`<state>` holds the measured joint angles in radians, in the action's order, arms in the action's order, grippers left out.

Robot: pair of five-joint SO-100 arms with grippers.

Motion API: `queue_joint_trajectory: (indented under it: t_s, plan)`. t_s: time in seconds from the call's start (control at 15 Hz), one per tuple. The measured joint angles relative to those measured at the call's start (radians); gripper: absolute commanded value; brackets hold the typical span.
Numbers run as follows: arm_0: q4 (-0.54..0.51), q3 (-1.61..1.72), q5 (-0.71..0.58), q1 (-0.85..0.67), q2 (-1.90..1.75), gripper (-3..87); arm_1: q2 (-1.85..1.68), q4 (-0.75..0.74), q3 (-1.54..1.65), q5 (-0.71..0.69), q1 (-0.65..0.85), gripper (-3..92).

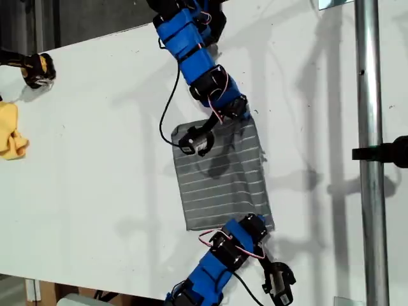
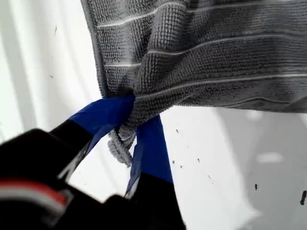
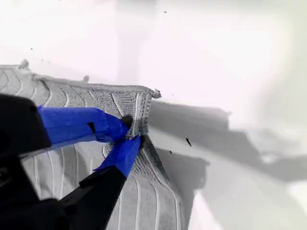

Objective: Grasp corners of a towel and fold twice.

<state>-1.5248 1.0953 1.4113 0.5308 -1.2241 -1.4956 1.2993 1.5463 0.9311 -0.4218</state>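
Note:
The grey towel [image 1: 223, 172] with thin white stripes lies spread on the white table [image 1: 95, 191] in the middle of the exterior view. My first gripper [image 1: 245, 113] comes in from the exterior view's top. It is shut on the towel's far corner on the exterior view's right, and the first wrist view shows that gripper [image 2: 140, 112] bunching the corner [image 2: 120, 143] between blue fingers. My second gripper [image 1: 260, 223] reaches in from the exterior view's bottom. It is shut [image 3: 130, 132] on the near corner [image 3: 144, 96] of the same side, which is lifted slightly.
A small yellow cloth [image 1: 11, 134] and a black-and-yellow object [image 1: 37, 69] sit at the exterior view's left edge. A vertical metal pole [image 1: 370, 153] with a black clamp [image 1: 386, 153] stands at the exterior view's right. The table's front edge runs along the exterior view's bottom left.

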Motion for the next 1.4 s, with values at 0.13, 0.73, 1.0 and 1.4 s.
queue_joint_trajectory:
  t_s: [0.13, 0.73, 1.0, 1.4]
  plan:
    - [-0.012, 0.098, -0.018, -0.052, -0.074, -1.5, -0.046, 0.018, -0.012, -0.032, 0.081, -0.1]
    - [0.006, 0.747, -0.195, -0.520, -0.681, -1.5, -0.179, 0.051, -0.012, -0.265, 0.522, -0.1]
    - [0.064, 0.923, -0.293, -0.699, -0.850, -1.5, -0.179, -0.048, -0.012, -0.365, 0.655, -0.1]
    - [0.173, 0.965, -0.445, -0.862, -0.920, -1.5, -0.179, -0.187, 0.018, -0.477, 0.773, -0.1]
